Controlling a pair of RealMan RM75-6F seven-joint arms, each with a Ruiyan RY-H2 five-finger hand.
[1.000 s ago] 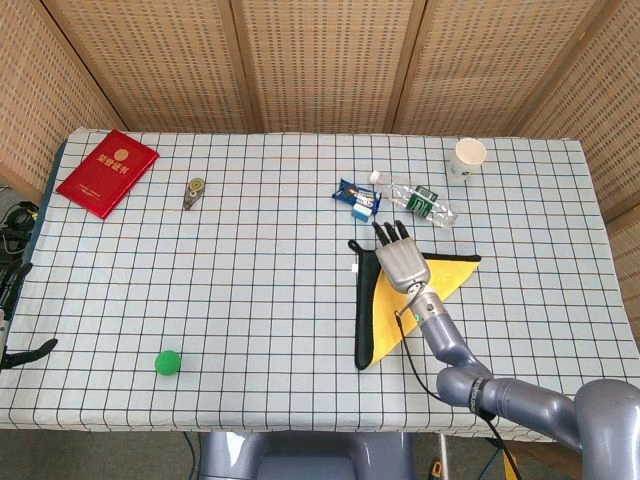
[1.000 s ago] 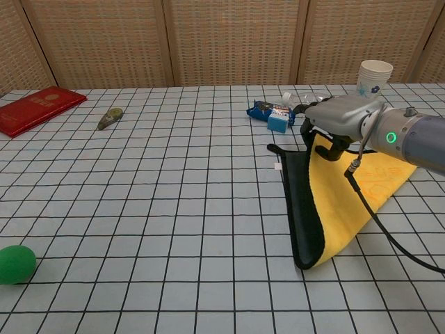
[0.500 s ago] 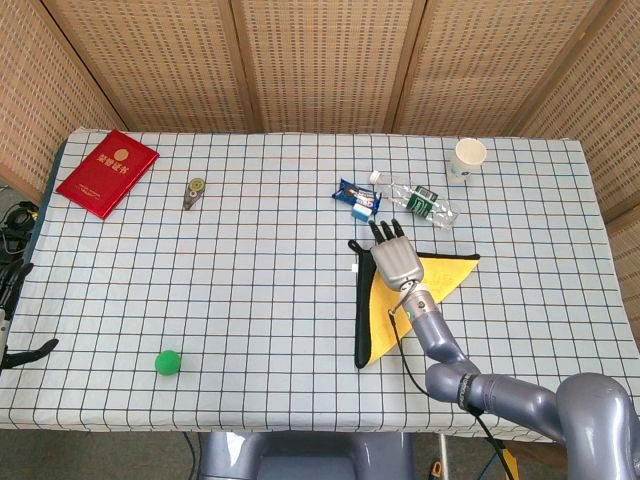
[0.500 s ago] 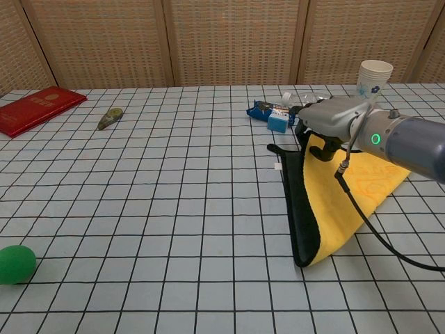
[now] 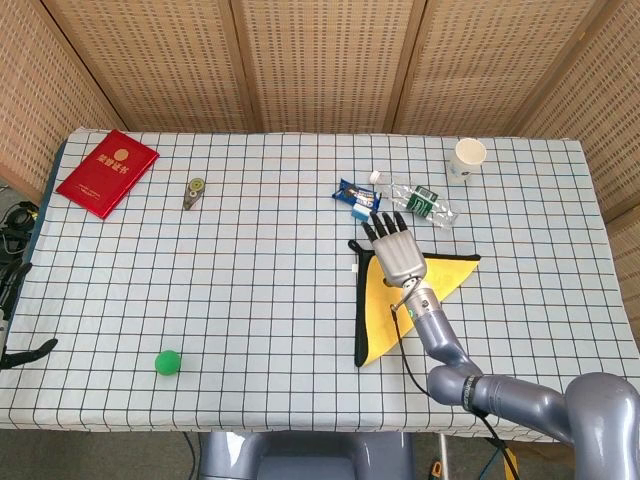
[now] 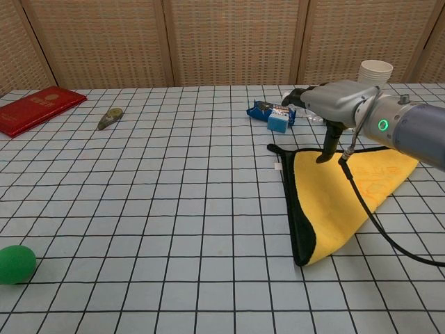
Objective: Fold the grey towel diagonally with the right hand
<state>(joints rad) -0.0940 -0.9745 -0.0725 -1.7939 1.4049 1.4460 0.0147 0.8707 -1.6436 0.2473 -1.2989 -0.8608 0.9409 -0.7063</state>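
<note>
The towel (image 6: 332, 202) lies folded into a triangle on the checked table (image 6: 174, 209), yellow face up with a dark edge along its left side; the right hand (image 6: 332, 104) hangs above its far corner, fingers (image 5: 385, 226) spread apart and holding nothing (the thumb points down toward the cloth, and contact cannot be told); the left hand is at the table's left edge.
</note>
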